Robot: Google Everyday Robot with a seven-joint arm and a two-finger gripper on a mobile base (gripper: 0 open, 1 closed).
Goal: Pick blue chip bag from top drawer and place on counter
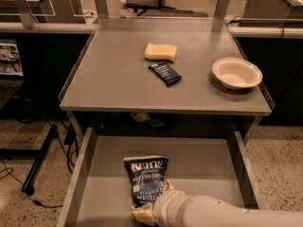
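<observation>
Gripper [150, 211] low in top drawer [85, 174], at blue chip bag [146, 178] near end; room L & R of bag. Desk [109, 79]: left half free; sponge [160, 51], bar wrapper [164, 73] ctr, bowl [236, 73] R

On the counter [113, 79]: yellow sponge [160, 51], what seems a dark bar wrapper [164, 73], white bowl [236, 73]; gripper [145, 213] down in top drawer [78, 174].
</observation>
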